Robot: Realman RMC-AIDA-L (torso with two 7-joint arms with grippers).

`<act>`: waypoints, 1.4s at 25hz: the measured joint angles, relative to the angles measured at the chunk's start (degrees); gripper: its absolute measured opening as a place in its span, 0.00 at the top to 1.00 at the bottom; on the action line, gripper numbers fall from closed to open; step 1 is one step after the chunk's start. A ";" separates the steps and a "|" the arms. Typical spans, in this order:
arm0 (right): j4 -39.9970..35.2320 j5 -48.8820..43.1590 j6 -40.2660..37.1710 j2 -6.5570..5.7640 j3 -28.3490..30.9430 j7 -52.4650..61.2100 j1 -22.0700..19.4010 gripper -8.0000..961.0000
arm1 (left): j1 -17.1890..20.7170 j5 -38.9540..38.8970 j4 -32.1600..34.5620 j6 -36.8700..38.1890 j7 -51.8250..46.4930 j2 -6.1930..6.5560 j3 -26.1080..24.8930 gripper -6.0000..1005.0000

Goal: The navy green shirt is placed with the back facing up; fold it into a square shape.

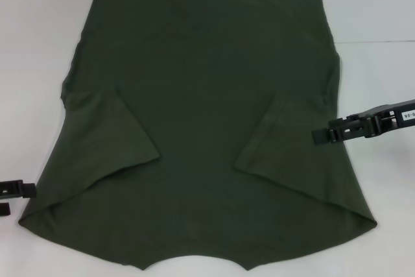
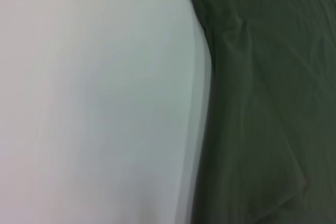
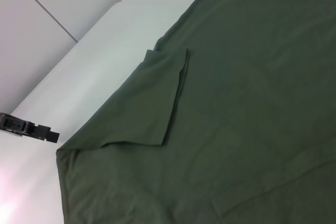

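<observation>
While both sleeves already lie folded inward, the navy green shirt [image 1: 214,89] covers the white counter [image 1: 376,17], body not yet folded. Right gripper [image 1: 322,135] at 3 o'clock, left gripper [image 1: 19,189] at 8 o'clock; the left one is open, but I cannot tell the right one's finger state.

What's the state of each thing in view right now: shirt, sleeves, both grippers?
Dark olive-green cotton T-shirt: flat on the white table, plain side up, body unfolded.
Left sleeve: folded inward onto the body.
Right sleeve: folded inward onto the body.
Left gripper: off the shirt's left edge, holding nothing.
Right gripper: over the shirt's right side.
</observation>
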 joint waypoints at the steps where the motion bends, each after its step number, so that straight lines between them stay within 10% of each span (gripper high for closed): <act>1: 0.00 0.00 0.00 0.00 0.00 0.00 0.00 0.07 | 0.00 0.00 0.00 0.00 0.00 0.00 0.00 0.11; 35: 0.28 0.01 1.38 0.30 -0.09 -0.33 1.22 0.07 | -1.84 0.31 -6.44 -2.41 -0.32 0.16 3.11 0.11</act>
